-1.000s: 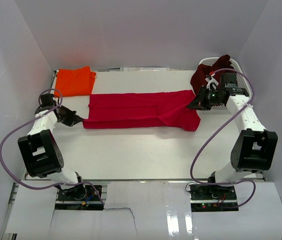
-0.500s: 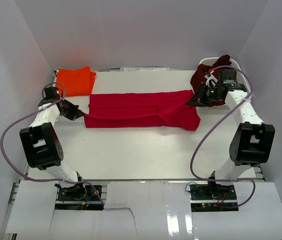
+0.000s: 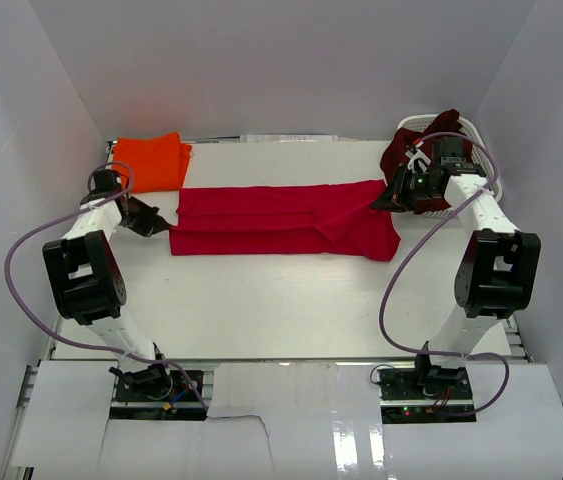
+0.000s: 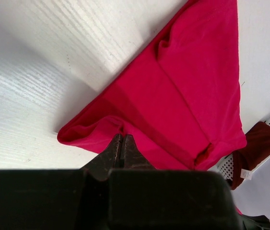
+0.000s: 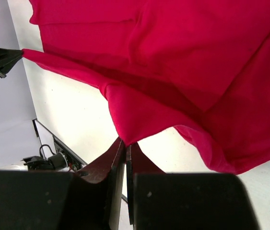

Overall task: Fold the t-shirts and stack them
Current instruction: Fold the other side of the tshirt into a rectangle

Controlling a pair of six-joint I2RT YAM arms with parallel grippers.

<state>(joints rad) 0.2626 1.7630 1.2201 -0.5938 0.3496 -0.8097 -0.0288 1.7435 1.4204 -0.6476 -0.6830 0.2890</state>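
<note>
My left gripper [image 4: 122,140] and right gripper [image 5: 125,143], both clamped tight, pinch opposite ends of the soft, creased crimson cloth t-shirt [image 3: 281,220], stretched into a long band.

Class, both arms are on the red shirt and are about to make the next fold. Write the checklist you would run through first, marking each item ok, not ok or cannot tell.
1. Left gripper shut on one end of the red t-shirt: ok.
2. Right gripper shut on its other end: ok.
3. Red t-shirt lying smooth: not ok, its right end is bunched.
4. Orange t-shirt folded at the far left: ok.
5. Maroon t-shirt out of the way at the basket: ok.
6. Held edge raised off the table: cannot tell.
</note>
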